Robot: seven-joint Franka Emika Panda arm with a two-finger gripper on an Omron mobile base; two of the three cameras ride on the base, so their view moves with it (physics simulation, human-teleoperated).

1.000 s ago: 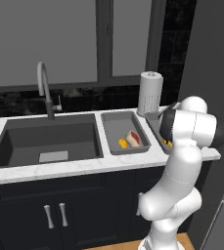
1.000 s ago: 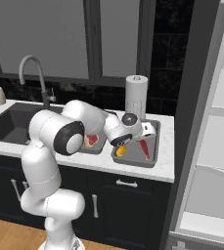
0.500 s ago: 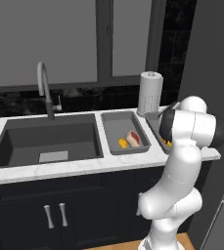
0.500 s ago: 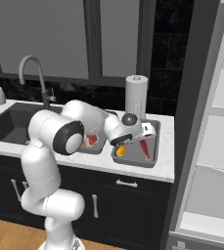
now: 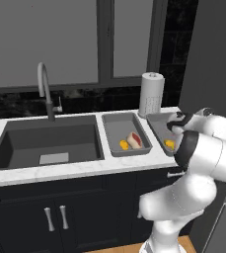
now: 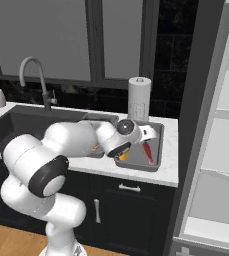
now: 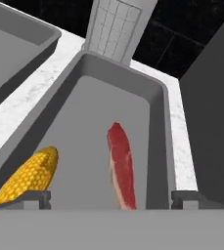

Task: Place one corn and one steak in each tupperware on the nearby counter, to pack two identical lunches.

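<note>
Jaws stand spread wide, released, above the grey shallow rectangular tray (image 7: 155, 105) at frame centre; inside lie a yellow-orange corn cob (image 7: 28, 177), lower left, and a red steak chunk (image 7: 122, 165) beside it.

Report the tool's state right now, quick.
Tool: open, holding nothing. The fingertips stand wide apart over the right tupperware, with the steak lying free between them and the corn beside it.
</note>
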